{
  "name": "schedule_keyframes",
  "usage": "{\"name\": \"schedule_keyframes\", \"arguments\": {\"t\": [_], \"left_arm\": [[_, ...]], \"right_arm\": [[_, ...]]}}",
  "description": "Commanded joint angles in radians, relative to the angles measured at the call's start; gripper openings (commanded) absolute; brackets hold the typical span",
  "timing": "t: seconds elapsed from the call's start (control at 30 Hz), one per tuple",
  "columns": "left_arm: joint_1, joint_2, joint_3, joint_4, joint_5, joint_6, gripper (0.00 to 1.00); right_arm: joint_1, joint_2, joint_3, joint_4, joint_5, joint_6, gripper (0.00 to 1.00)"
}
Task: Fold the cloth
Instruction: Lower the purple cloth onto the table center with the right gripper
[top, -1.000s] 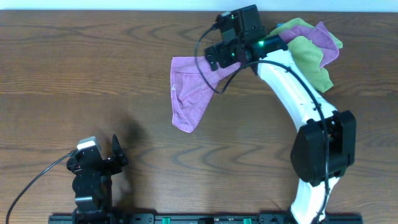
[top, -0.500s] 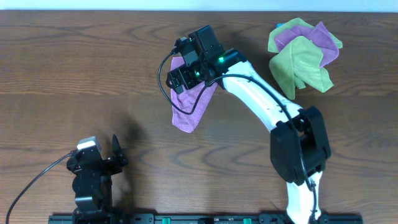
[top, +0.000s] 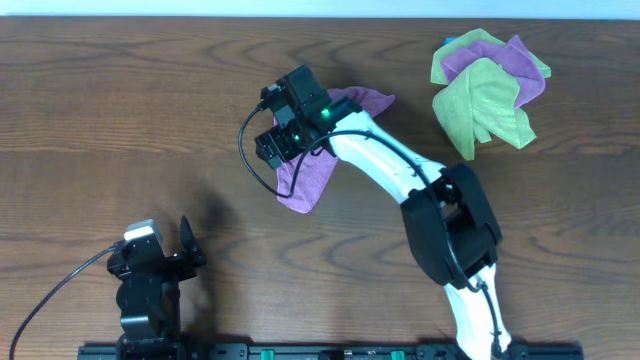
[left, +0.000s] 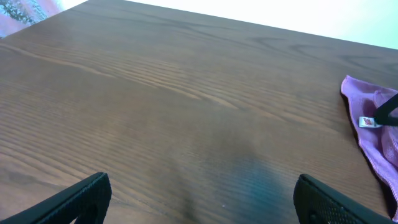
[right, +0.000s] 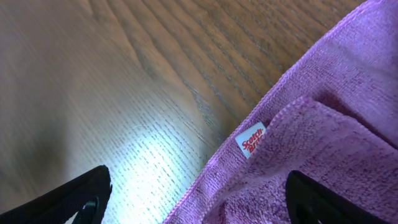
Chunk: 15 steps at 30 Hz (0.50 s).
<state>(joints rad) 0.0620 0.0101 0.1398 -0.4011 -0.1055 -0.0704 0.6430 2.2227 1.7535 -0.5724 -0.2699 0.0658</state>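
Right pincer (top: 272, 148), spread wide, hangs over the purple cloth (top: 305, 185) on the worktop (top: 100, 100). Left pincer (left: 200, 198) rests spread, near left.

Looking like a robotics lab bench: wood-grain table (top: 90, 120), mounting rail (top: 300, 351) running along its near edge, cable (top: 62, 278) trailing off near-left corner.

Right gripper (right: 198, 198) jaws apart, arm outstretched; left gripper (left: 202, 200) jaws apart, arm retracted.

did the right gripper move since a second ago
Yes. The right gripper has moved left, away from the green and purple cloth pile, which stayed put, and is now over the left edge of the purple cloth.
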Motion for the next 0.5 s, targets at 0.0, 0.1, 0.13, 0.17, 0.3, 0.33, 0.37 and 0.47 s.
{"name": "schedule_keyframes", "arguments": {"t": [0.0,0.1,0.13,0.17,0.3,0.33,0.37,0.47], "left_arm": [[0.004,-0.006,-0.020,-0.006,-0.008,0.014,0.95],[0.004,-0.006,-0.020,-0.006,-0.008,0.014,0.95],[0.004,-0.006,-0.020,-0.006,-0.008,0.014,0.95],[0.004,-0.006,-0.020,-0.006,-0.008,0.014,0.95],[0.004,-0.006,-0.020,-0.006,-0.008,0.014,0.95],[0.004,-0.006,-0.020,-0.006,-0.008,0.014,0.95],[0.004,-0.006,-0.020,-0.006,-0.008,0.015,0.95],[0.004,-0.006,-0.020,-0.006,-0.008,0.014,0.95]], "right_arm": [[0.008,0.015,0.013,0.025,0.077,0.016,0.88],[0.004,0.037,0.013,0.028,0.111,0.025,0.87],[0.003,0.045,0.013,0.029,0.113,0.025,0.86],[0.003,0.054,0.013,0.031,0.113,0.027,0.86],[0.004,0.082,0.013,0.043,0.117,0.029,0.83],[0.005,0.087,0.013,0.048,0.119,0.031,0.81],[0.005,0.092,0.013,0.054,0.131,0.035,0.80],[0.005,0.103,0.013,0.063,0.151,0.035,0.75]]}}
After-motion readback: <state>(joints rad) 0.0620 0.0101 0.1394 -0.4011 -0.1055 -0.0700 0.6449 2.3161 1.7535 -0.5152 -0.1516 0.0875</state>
